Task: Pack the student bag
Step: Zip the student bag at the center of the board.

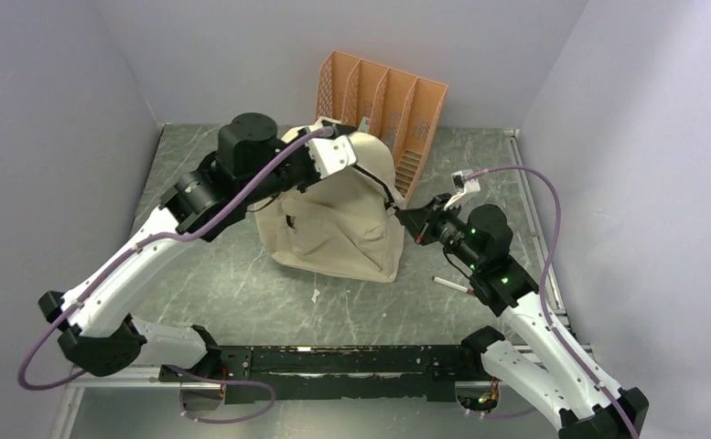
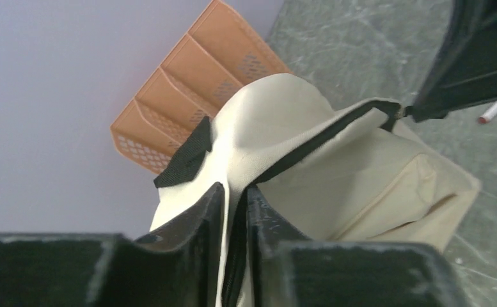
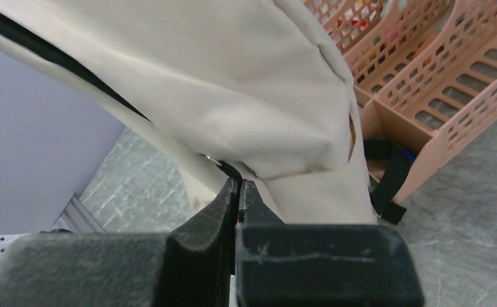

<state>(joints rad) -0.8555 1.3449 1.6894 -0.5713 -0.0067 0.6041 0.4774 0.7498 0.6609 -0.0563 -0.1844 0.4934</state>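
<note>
A: What sits between the left gripper's (image 2: 235,192) fingers (image 2: 204,217)?
B: The cream edge of the bag (image 2: 277,121) and its dark zipper (image 2: 322,137), pinched in a narrow gap.
A: Where does the zipper go?
B: Across the bag to the right gripper (image 2: 413,114), whose black tip meets its end.
A: Anything else?
B: A black strap (image 2: 185,157) on the bag's top. An orange organizer (image 2: 188,70) stands at its far side, against the wall (image 2: 54,96). A white pen (image 2: 495,112) lies on the table (image 2: 361,38) to the right.
</note>
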